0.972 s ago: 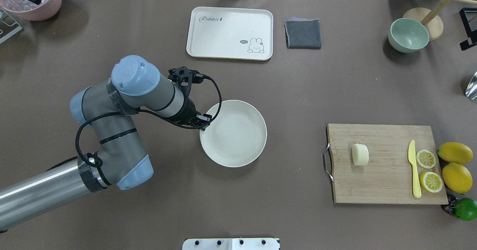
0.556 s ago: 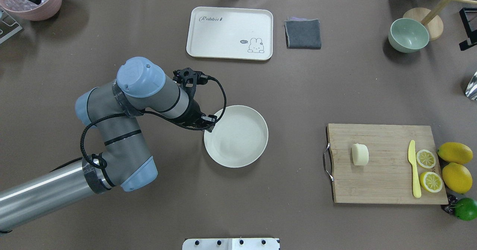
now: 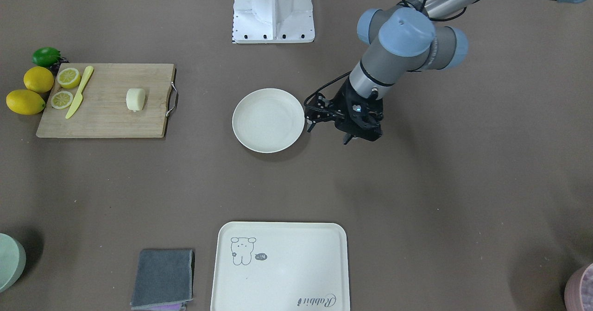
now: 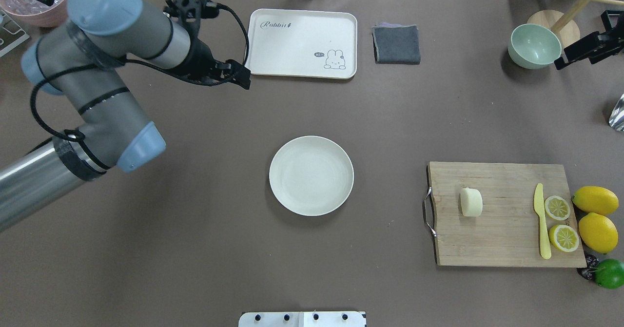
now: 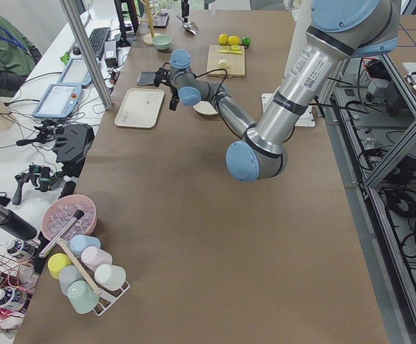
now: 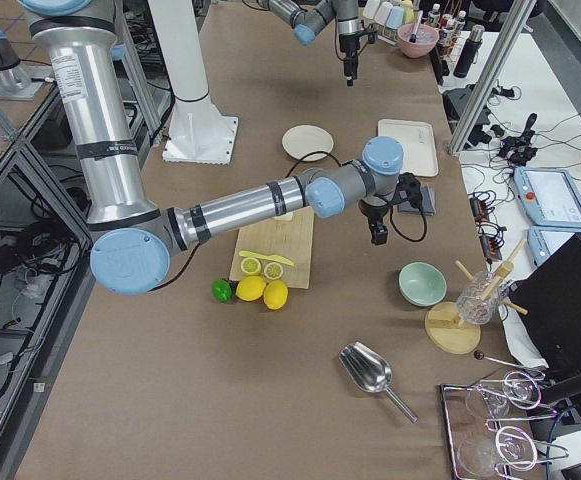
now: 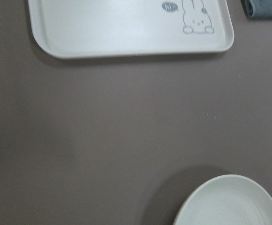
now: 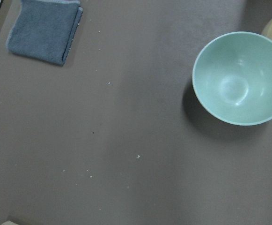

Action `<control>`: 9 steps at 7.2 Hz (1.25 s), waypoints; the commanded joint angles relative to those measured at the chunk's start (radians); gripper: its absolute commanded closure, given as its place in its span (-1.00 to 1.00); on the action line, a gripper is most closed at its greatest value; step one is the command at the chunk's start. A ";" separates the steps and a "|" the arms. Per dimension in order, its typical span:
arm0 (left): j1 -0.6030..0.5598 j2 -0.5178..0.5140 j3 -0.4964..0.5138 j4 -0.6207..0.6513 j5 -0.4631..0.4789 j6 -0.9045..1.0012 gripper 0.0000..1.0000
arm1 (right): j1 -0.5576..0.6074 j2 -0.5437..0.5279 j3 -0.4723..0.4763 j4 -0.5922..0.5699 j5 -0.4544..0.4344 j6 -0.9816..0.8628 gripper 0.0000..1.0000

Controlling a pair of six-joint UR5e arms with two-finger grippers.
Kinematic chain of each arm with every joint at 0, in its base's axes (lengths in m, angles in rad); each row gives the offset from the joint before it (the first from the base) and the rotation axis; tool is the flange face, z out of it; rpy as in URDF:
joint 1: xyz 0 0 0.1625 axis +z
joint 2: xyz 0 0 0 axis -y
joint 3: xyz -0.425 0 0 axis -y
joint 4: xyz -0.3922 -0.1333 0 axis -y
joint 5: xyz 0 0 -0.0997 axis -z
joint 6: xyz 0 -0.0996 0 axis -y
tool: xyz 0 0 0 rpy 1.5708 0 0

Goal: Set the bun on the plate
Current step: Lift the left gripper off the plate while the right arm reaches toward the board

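The bun, a small pale cream lump, lies on the wooden cutting board at the right, with no gripper near it. The plate, round and off-white, sits bare at mid-table and also shows low in the left wrist view. My left gripper hangs high by the tray's near left corner, well away from the plate, open and holding nothing. My right gripper reaches in at the far right beside the green bowl; it is open.
A cream tray with a rabbit drawing and a folded grey cloth lie at the back. A green bowl stands back right. On the board lie a yellow knife and lemon halves; whole lemons sit beside it.
My left gripper has let go of the plate's rim and risen back toward the tray. The plate stays slightly right of where it started. My right gripper has come into view.
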 commanded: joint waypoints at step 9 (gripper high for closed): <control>-0.336 0.212 -0.011 -0.008 -0.118 0.300 -0.95 | -0.563 -0.193 0.303 -0.004 -0.267 0.426 -1.00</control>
